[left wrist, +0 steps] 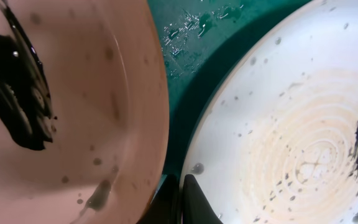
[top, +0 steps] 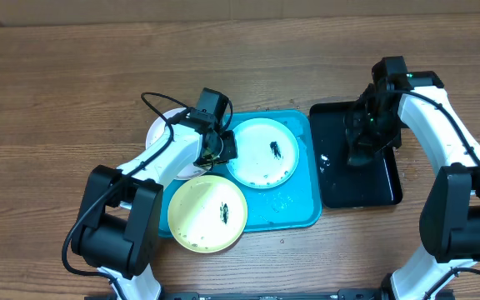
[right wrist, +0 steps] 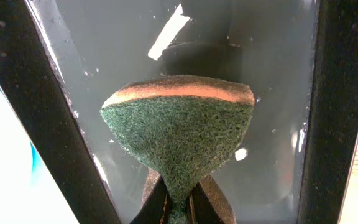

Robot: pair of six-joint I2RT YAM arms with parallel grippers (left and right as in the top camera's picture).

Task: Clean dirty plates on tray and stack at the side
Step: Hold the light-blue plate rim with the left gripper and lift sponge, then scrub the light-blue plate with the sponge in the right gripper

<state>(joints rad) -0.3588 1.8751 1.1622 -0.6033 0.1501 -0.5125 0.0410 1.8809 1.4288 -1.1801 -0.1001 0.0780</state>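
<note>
Right at its tips, the right claw (right wrist: 179, 200) is clenched on the narrow end of a green scouring sponge (right wrist: 179, 130) with a tan backing, which fans out above the pinch. It hangs over a glossy black tray (top: 382, 187) whose floor looks wet and carries a few pale flecks. The left claw (top: 226, 148) is closed too, low over the turquoise tray (top: 298, 208). Its wrist view shows the dark fingertips together at the rim of a speckled plate, but whether they pinch that rim I cannot tell. In that view two smeared plates flank a strip of tray beaded with water. From above, a white plate (top: 262, 152) lies inside the turquoise tray with a dark smear right of its centre. The yellow plate (top: 207, 213), smeared as well, overhangs the tray's near left corner onto the bench (top: 57, 100). Another white plate (top: 158, 133) sits at the tray's left edge, mostly hidden under the left arm. The two trays stand just beside each other, a thin gap between them. Open wood spreads along the far side and out to the left.
</note>
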